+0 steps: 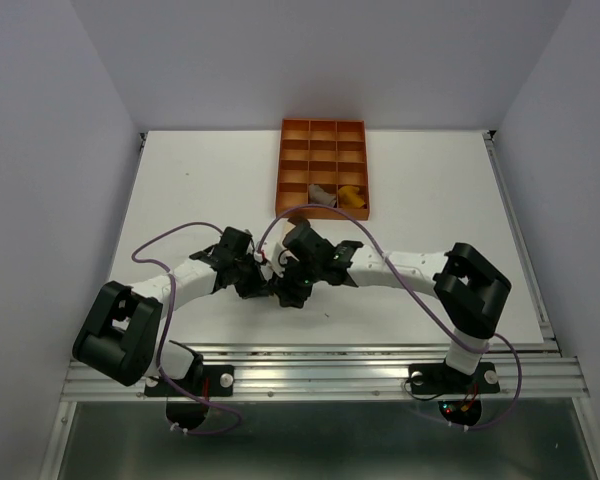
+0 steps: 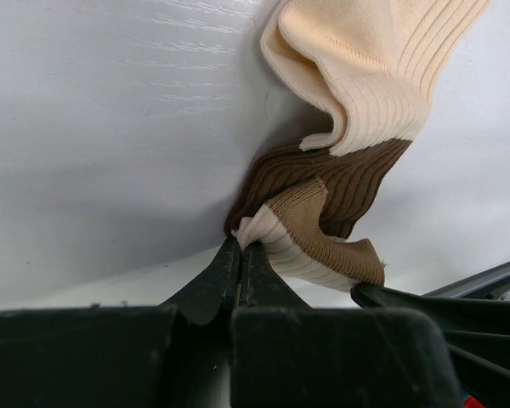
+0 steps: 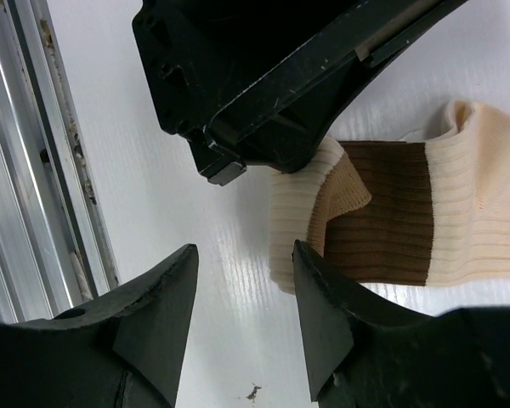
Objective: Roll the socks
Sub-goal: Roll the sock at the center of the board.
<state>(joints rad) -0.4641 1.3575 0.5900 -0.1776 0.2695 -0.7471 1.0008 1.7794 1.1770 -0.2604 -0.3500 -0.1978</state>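
A cream sock (image 2: 357, 93) with tan and brown bands lies crumpled on the white table. My left gripper (image 2: 240, 248) is shut on the edge of its striped cuff. In the right wrist view the same sock (image 3: 459, 212) lies flat to the right. My right gripper (image 3: 242, 255) stands open just above the table, and its right finger (image 3: 319, 297) is next to the cuff without touching it. In the top view both grippers meet near the table's middle front and hide most of this sock. A mustard-yellow sock (image 1: 352, 197) and a pale one (image 1: 320, 193) sit in the tray's front cells.
The orange gridded tray (image 1: 321, 130) stands at the back centre of the table. The left gripper's black body (image 3: 263, 76) hangs close beside the right gripper. An aluminium rail (image 3: 42, 170) runs along the table's near edge.
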